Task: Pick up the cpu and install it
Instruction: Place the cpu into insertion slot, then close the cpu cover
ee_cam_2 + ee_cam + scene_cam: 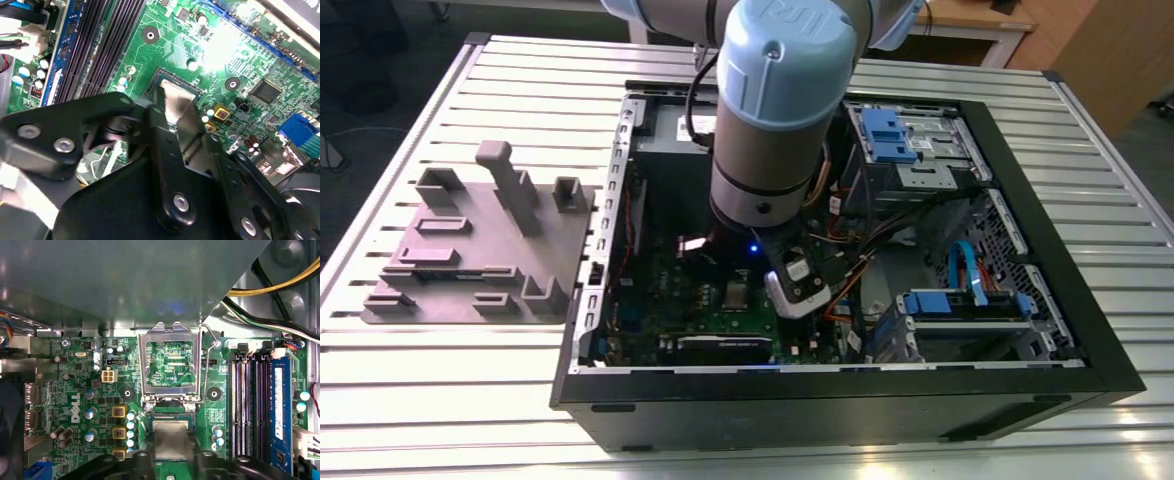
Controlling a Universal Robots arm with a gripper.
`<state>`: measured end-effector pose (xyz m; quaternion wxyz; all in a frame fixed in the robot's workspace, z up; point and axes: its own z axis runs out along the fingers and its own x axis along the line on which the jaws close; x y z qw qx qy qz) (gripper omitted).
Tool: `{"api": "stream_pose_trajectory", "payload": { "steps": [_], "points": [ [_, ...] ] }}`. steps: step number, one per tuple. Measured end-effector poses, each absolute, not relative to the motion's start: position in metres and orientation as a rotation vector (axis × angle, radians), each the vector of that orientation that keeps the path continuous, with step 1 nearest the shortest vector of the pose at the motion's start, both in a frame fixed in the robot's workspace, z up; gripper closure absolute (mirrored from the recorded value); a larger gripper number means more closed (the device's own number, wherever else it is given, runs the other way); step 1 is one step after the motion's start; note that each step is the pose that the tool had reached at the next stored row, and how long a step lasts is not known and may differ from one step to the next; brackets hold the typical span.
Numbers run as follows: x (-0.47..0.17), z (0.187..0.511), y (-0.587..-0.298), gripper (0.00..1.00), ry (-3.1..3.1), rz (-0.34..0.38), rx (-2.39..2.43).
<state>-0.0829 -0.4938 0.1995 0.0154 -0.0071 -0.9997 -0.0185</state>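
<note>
Slats of pale metal run across the tabletop (454,400), and past its far edge we see dark floor and a piece of wooden furniture (1087,45). Near the tabletop's edge on the exterior view's left lies a grey fixture plate (480,245) with upright blocks and shallow pockets moulded on it.

The rest of the tabletop is mostly taken up by a black computer case (854,405) lying on its side with its panel off. Inside it we find a green motherboard (75,390), blue drive cages (881,130) toward the far edge, and bundles of coloured cables (280,285). The arm (774,120) reaches straight down into the case over the board.

In the first wrist view the socket's metal load plate (170,335) stands swung up, with its lever raised beside it and black memory slots (245,405) just alongside. The cpu (170,437) sits right at the open socket frame, silver top facing up. Whether it is fully seated we cannot tell.

The claw (171,454) is partly open over the cpu. In the second wrist view its black fingers (160,130) stand apart over the chip.
</note>
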Motion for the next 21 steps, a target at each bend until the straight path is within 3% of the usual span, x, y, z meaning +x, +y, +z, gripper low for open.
{"api": "stream_pose_trajectory", "payload": {
  "steps": [1,4,8,21],
  "points": [
    [-0.0829,0.1996,-0.4937,0.62,-3.11,-0.058,-0.022],
    [-0.0829,0.1998,-0.4938,0.8,-3.11,-0.058,-0.022],
    [-0.0829,0.1999,-0.4938,0.9,-3.11,-0.058,-0.022],
    [-0.0829,0.2014,-0.4938,0.9,-3.109,-0.058,-0.022]
  ]
}}
